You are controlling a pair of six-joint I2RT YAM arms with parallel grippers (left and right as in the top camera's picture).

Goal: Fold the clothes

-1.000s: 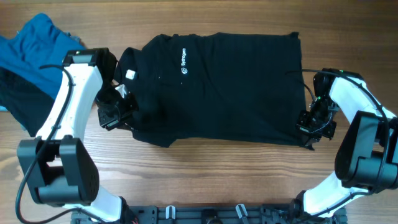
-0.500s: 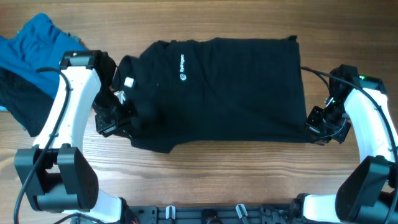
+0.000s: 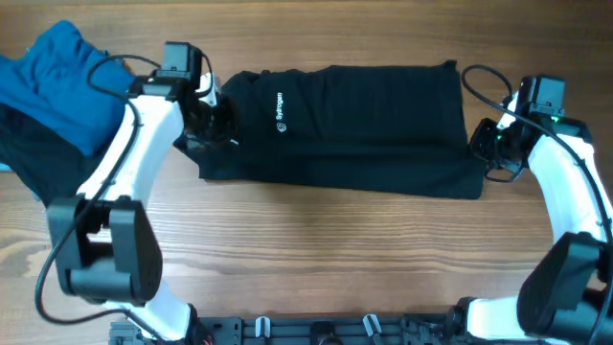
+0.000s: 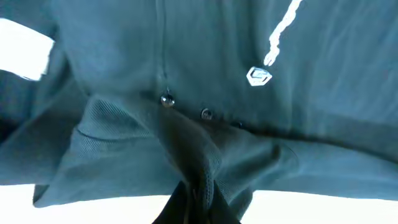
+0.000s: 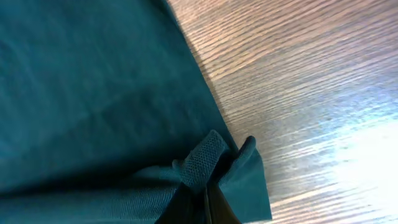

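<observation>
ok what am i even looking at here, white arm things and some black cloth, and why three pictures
Two white robot arms sit at a wooden table. One picture looks down from above; the other two come from small cameras on each arm's wrist. A black shirt with a small white logo lies spread across the table. The left claw pinches one end of it and the right claw pinches the other; each wrist view shows fabric bunched between that claw's fingers. At the far left lie a blue garment and another dark one, both untouched.
</observation>
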